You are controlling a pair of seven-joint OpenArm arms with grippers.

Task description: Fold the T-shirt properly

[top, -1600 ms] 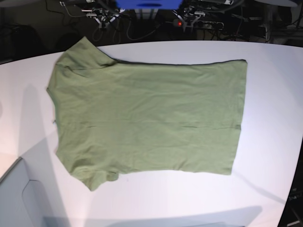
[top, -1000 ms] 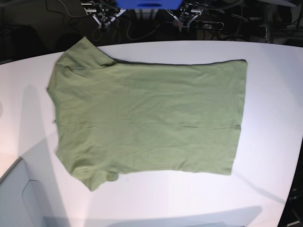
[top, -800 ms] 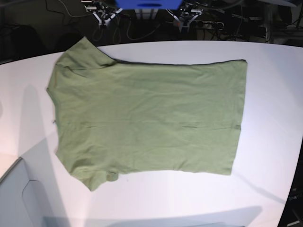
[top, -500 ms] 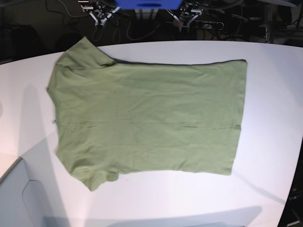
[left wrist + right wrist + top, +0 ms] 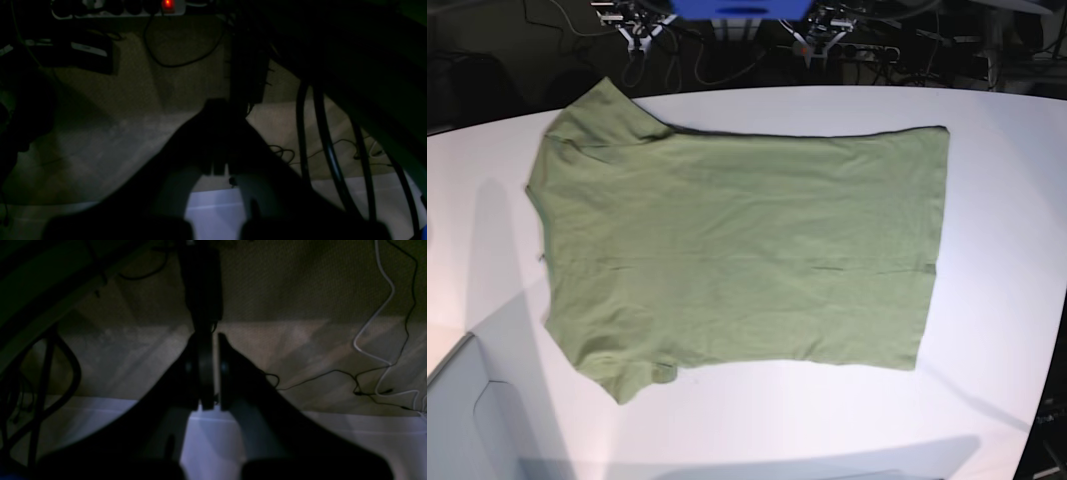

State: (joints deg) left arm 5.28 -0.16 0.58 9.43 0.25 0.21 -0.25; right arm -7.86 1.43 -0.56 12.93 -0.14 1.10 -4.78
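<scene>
T-shirt [image 5: 737, 250] lies flat, unfolded, on white table [image 5: 997, 200], collar end at view's left; no shift vs. earlier frames. Left gripper [image 5: 218, 133] & right gripper [image 5: 205, 370] both closed, empty, off the cloth. Folding not yet begun.

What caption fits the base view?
Green T-shirt spread flat and unfolded on a white table.

T-shirt [image 5: 737, 250] flat on table [image 5: 997, 180], sleeves left, hem right.
</scene>
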